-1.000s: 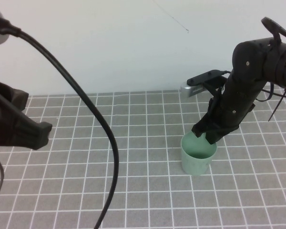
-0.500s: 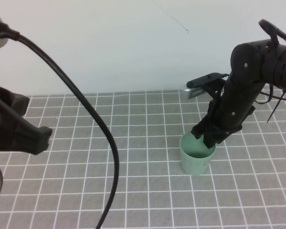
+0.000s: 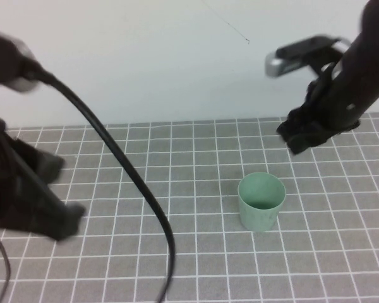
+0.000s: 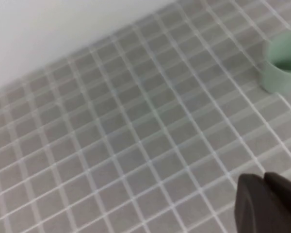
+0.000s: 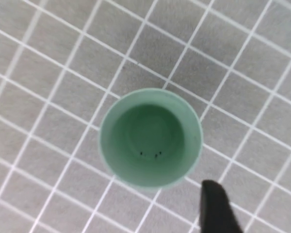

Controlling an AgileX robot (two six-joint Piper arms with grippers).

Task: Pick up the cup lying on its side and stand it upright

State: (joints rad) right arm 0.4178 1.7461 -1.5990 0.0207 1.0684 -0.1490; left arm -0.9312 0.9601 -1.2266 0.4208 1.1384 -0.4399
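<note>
Cup [image 3: 261, 201] upright, mouth up, right of worktop centre, axis vertical. My right gripper [image 3: 301, 134] hangs above, toward far right edge, clear, holding nothing, fingers parted. My left gripper [image 3: 47, 214] near left edge, well apart, closed on nothing.

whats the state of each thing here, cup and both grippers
small pale mint-green plastic cup: standing upright on the grey grid mat, mouth up, empty, nothing touching it
right gripper: raised above and behind the cup, clear of it, holding nothing; its jaws are partly open
left gripper: high over the mat at the robot's left, far from the cup, holding nothing
</note>
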